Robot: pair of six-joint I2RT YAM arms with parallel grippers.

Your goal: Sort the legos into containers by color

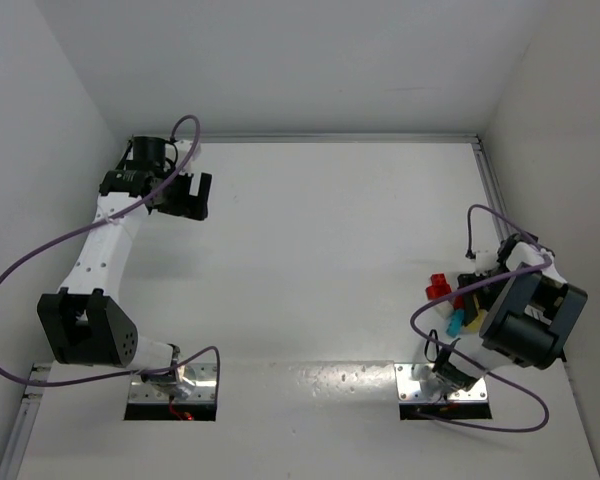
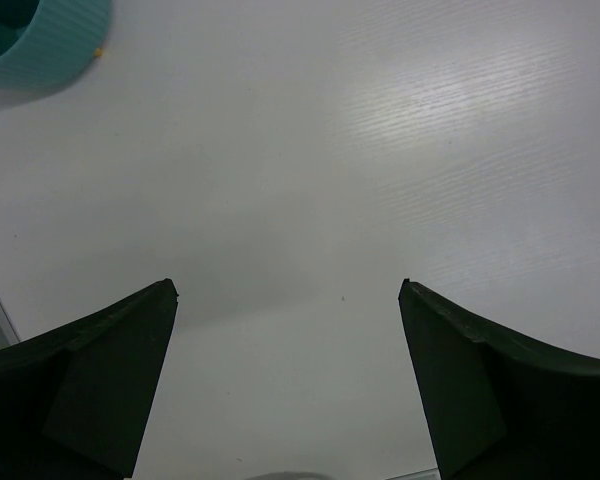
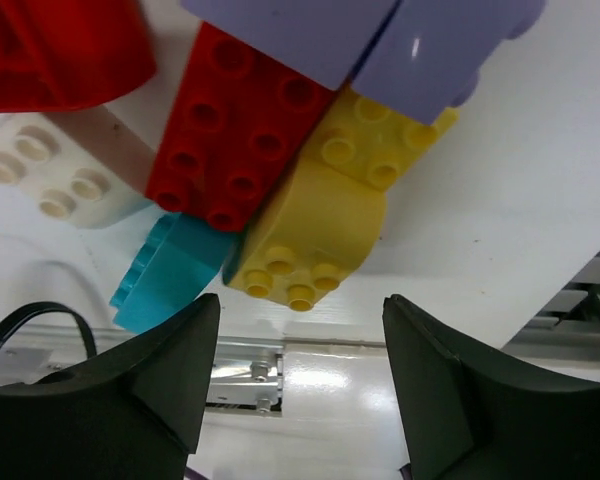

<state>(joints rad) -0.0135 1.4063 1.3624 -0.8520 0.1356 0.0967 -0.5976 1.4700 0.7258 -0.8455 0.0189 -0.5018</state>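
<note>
**Both grippers open, bricks heaped at the right**

The right gripper (image 3: 301, 300) hung low over a tight heap of legos (image 1: 448, 300) at the table's right side, near that arm's base. Its jaws stood partly apart and held nothing. Just ahead of them lay a yellow brick (image 3: 315, 225), touching a red brick (image 3: 235, 130) and a cyan brick (image 3: 170, 272). The purple bricks (image 3: 380, 40) and a white brick (image 3: 50, 170) were cut off by the frame. From above, the arm hid much of the heap. The left gripper (image 2: 288, 290), at the far left corner, gaped wide with nothing between its jaws, over the white table (image 2: 380, 150). Only a sliver of the teal bowl (image 2: 50, 45) showed, cropped at the wrist view's upper-left corner.
</note>
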